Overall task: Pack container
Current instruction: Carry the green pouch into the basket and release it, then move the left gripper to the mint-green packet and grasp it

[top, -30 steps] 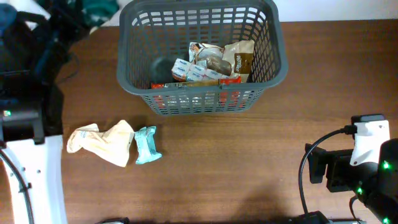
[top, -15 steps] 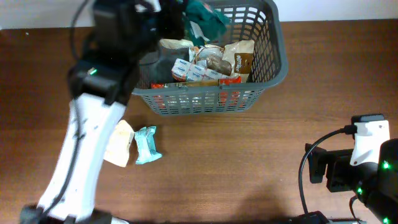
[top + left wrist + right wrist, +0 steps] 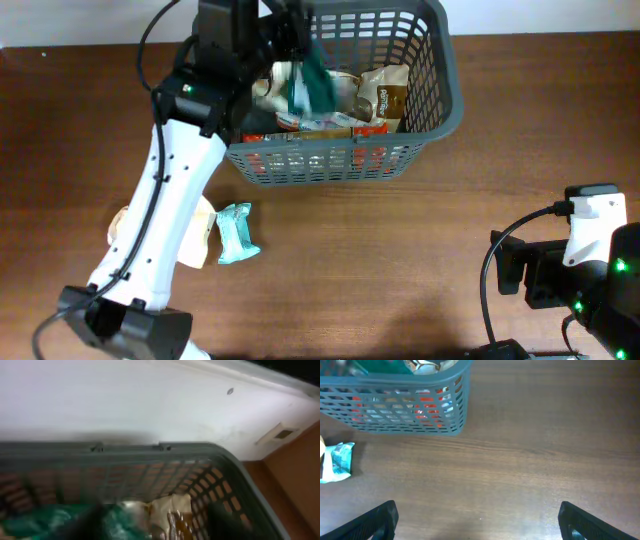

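Observation:
The container [image 3: 448, 70], a dark grey slotted basket, stands at the table's far middle and holds several snack packets [image 3: 380, 100]. My left arm reaches over its left rim, and the left gripper [image 3: 287, 27] hangs above the inside. Its fingers stand apart in the blurred left wrist view [image 3: 155, 522]. A teal packet [image 3: 316, 85] is loose just below them, over the other snacks, and shows as a green smear [image 3: 35, 522] beside the left finger. My right gripper [image 3: 480, 525] is open over bare wood, near the front right, with nothing between its fingers.
On the wood in front of the basket's left end lie a small teal packet [image 3: 237, 232] and a cream packet [image 3: 195, 235], half covered by my left arm. The right arm's base [image 3: 580, 270] sits at the front right corner.
My left arm swung in from the left with a teal packet and came over the basket. Its jaws opened, and the packet dropped lower into the basket. The right arm stayed still.

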`<state>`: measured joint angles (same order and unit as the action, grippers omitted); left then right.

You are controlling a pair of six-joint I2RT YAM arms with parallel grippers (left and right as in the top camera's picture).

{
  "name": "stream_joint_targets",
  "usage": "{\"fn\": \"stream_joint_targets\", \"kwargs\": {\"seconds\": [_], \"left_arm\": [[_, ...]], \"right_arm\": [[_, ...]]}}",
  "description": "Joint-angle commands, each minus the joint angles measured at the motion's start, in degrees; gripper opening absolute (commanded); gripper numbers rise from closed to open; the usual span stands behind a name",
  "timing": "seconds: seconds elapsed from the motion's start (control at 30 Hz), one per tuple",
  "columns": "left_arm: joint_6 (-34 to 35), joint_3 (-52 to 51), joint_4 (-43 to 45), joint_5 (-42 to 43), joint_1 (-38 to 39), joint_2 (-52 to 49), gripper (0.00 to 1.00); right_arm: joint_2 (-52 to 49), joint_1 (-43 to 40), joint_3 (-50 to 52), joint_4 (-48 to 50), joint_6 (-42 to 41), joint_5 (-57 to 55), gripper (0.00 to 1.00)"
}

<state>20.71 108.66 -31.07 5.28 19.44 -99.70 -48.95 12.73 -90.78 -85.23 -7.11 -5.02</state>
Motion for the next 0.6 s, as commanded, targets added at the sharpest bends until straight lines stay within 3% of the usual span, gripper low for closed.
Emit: {"fn": "stream_joint_targets", "kwargs": {"seconds": [0.0, 0.23, 0.43, 0.57], "left_arm": [[-0.8, 1.7, -1.8, 1.4, 0.0, 5.9, 0.99], [-0.8, 1.7, -8.1, -1.0, 0.1, 19.6, 0.99], [4.8, 1.6, -30.1, -17.9, -0.2, 32.7, 0.99], [7.7, -0.3, -40.1, -21.9, -1.8, 38.7, 0.99]], "right_arm": [[-0.1, -0.3, 0.2, 0.0, 0.0, 0.1, 0.99], [-0.1, -0.3, 0.2, 0.0, 0.0, 0.1, 0.99], [-0.1, -0.3, 0.2, 0.0, 0.0, 0.1, 0.99], [-0.1, -0.3, 0.2, 0.0, 0.0, 0.1, 0.99]]}}
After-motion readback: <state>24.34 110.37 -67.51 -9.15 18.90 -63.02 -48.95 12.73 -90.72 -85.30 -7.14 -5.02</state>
